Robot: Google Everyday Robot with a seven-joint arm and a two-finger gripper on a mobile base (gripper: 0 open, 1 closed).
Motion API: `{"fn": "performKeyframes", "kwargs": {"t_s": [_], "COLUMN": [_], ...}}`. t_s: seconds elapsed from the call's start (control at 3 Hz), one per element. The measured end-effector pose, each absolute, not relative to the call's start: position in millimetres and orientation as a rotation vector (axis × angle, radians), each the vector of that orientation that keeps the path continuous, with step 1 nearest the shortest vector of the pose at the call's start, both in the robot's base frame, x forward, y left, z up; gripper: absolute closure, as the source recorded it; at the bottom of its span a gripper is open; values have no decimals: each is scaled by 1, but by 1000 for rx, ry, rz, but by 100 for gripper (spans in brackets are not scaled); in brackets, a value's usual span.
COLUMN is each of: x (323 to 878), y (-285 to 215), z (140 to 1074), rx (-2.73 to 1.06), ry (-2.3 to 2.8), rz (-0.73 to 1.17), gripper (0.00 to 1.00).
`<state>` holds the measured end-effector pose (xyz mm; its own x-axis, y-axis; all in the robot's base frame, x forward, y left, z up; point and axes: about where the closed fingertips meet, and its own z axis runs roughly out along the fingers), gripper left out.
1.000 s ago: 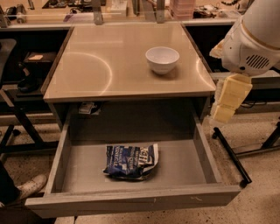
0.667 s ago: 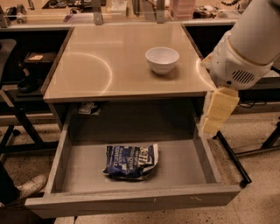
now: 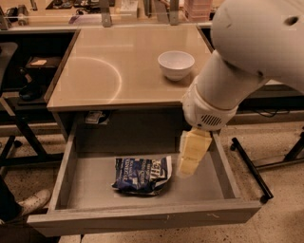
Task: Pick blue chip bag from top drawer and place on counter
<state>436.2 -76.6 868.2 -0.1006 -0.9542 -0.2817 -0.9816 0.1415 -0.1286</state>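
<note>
The blue chip bag (image 3: 141, 175) lies crumpled on the grey floor of the open top drawer (image 3: 142, 220), near its middle. My gripper (image 3: 191, 153) hangs from the white arm over the right part of the drawer, just right of the bag and apart from it. It holds nothing that I can see. The beige counter (image 3: 109, 71) lies above the drawer.
A round white bowl (image 3: 175, 64) stands on the counter's right side. A cluttered shelf with metal posts (image 3: 105, 12) runs behind the counter. A shoe (image 3: 31, 202) shows at the lower left. A black frame leg (image 3: 251, 168) lies on the floor at the right.
My arm has swung left and down, from beside the drawer's right wall to over the drawer's inside next to the bag. The bag and bowl have not moved.
</note>
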Motion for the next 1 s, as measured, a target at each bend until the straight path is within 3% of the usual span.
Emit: {"fn": "performKeyframes", "kwargs": {"t_s": [0.67,1.0], "x": [433,459], "y": [-71,-37], "z": [846,786], "rx": [-1845,-1790], "ry": [2138,2132], "rz": [168,233], "gripper": [0,0]}}
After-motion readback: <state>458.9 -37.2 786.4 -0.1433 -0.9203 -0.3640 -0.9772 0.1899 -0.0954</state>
